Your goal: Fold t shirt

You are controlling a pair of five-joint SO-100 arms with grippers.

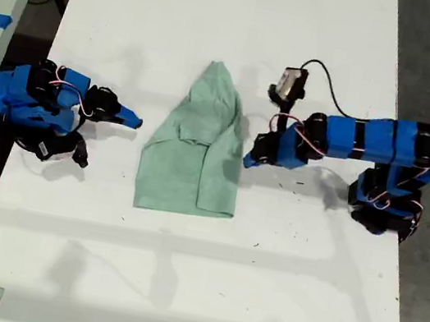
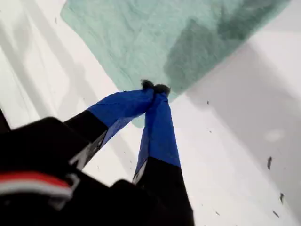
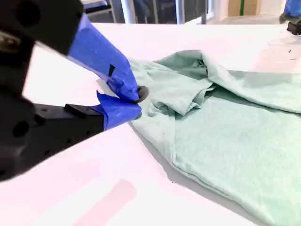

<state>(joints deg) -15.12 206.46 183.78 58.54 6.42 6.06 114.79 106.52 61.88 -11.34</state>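
T shirt (image 1: 195,145) lengthwise, point far-side

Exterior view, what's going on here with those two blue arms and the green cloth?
I'm partway through folding a mint-green t shirt on a white table. It lies partly folded, tapering to a point toward the exterior view's top. My first pincer, shut, sits at the shirt's edge on the exterior view's right; I can't tell whether it pinches fabric. My second pincer, also shut, lies low by the opposite edge.

Bright overhead light — blurry wrist views
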